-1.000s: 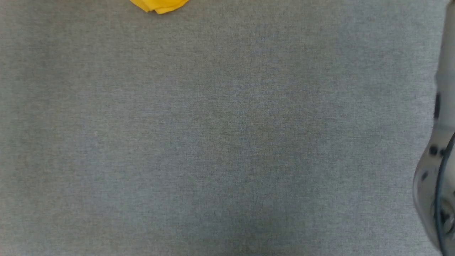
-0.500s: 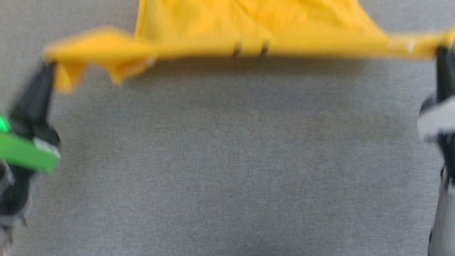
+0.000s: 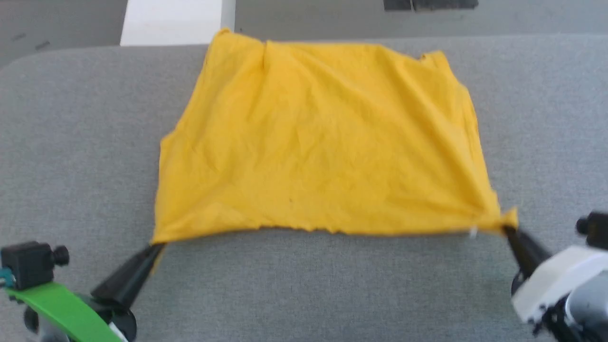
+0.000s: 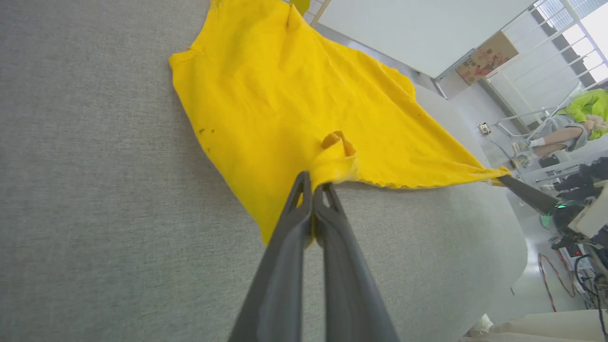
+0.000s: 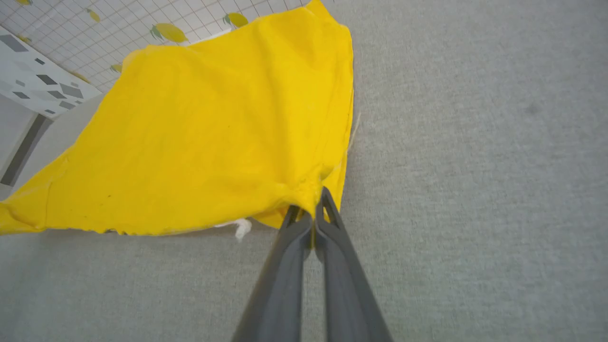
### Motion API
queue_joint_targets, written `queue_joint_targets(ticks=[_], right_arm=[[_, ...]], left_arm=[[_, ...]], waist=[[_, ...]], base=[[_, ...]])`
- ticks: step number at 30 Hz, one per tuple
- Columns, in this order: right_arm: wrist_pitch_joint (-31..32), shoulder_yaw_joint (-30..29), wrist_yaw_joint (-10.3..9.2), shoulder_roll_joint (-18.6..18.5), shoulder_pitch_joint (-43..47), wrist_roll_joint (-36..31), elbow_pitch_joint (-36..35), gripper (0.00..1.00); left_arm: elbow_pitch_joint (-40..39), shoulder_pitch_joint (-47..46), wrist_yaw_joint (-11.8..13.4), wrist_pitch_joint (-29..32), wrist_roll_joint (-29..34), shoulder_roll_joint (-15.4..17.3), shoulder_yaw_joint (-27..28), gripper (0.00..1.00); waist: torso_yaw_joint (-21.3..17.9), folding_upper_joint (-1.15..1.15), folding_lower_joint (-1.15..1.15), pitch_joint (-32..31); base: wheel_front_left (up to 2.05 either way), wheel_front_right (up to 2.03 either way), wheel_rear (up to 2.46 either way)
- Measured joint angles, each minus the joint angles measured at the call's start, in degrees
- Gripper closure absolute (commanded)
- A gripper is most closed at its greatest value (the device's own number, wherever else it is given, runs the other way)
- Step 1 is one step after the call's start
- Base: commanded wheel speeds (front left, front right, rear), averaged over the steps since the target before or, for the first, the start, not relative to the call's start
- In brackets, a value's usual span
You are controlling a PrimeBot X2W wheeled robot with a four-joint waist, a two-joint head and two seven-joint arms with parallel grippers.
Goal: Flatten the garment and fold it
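The mustard-yellow garment (image 3: 318,142) lies spread and a little wrinkled across the grey table, its near edge stretched taut. My left gripper (image 3: 156,247) is shut on the near left corner (image 4: 332,161), and its dark fingers (image 4: 304,223) pinch the bunched cloth. My right gripper (image 3: 508,230) is shut on the near right corner (image 5: 308,190). In the left wrist view the right gripper (image 4: 503,179) holds the far end of the stretched edge. A small white bit (image 5: 242,228) hangs under the hem near the right fingers (image 5: 327,223).
The grey fabric-covered table (image 3: 304,285) has a rounded far left corner and bare surface in front of the garment. A white block (image 3: 171,21) stands behind its far edge. A checked screen with printed lemons (image 5: 171,31) stands beyond. A seated person (image 4: 570,128) is far off.
The head view has swung up from bare table to the whole garment. The garment, held stretched in the air half a second ago, now lies spread on the table, both grippers still on its corners.
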Motion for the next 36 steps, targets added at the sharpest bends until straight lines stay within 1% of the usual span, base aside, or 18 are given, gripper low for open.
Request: queue_joint_targets(ticks=[4, 10, 14, 19, 23, 26, 31, 36], right_arm=[[8.69, 0.23, 0.0, -0.66, 5.7, 2.33, -1.87, 1.0], [21.03, -3.16, 0.0, -0.85, 14.23, 4.14, -6.67, 1.0], [26.77, -6.24, 0.0, -0.67, 19.02, 5.58, -10.12, 1.0], [30.96, -9.09, 0.0, -0.13, 22.3, 7.33, -12.99, 1.0], [32.6, -10.01, 0.0, 0.19, 23.98, 8.05, -14.08, 1.0], [32.43, -9.96, 0.0, 0.27, 24.03, 8.4, -14.5, 1.0], [29.2, -8.47, 0.0, 0.32, 22.51, 7.91, -14.73, 1.0], [25.24, -5.81, 0.0, -0.18, 17.96, 6.13, -14.49, 1.0]], left_arm=[[-2.81, 2.85, 0.4, 2.26, -2.57, 1.58, -1.25, 1.0], [-5.81, 8.36, 3.67, 3.22, -5.11, 4.22, -2.33, 1.0], [-8.96, 12.91, 5.05, 3.74, -7.42, 6.34, -3.43, 1.0], [-12.72, 17.72, 6.65, 3.34, -9.14, 8.34, -4.34, 1.0], [-15.22, 20.14, 7.11, 3.19, -10.0, 10.1, -4.81, 1.0], [-15.97, 20.31, 7.3, 2.36, -9.92, 10.28, -4.43, 1.0], [-16.06, 19.23, 7.32, 2.3, -8.21, 10.24, -3.9, 1.0], [-14.43, 13.67, 6.56, 3.2, -4.76, 9.47, -2.38, 1.0]], waist=[[0.27, 0.0, 0.0, -2.65], [0.65, 0.0, 0.0, -6.98], [0.83, 0.0, 0.0, -9.56], [0.96, 0.0, 0.0, -12.45], [1.13, 0.0, 0.0, -14.21], [1.45, 0.0, 0.0, -14.85], [1.58, 0.0, 0.0, -14.4], [1.42, 0.0, 0.0, -12.55]], base=[[0.0, 0.0, 0.0], [0.0, 0.0, 0.0], [0.0, 0.0, 0.0], [0.0, 0.0, 0.0], [0.0, 0.0, 0.0], [0.0, 0.0, 0.0], [0.0, 0.0, 0.0], [0.0, 0.0, 0.0]])
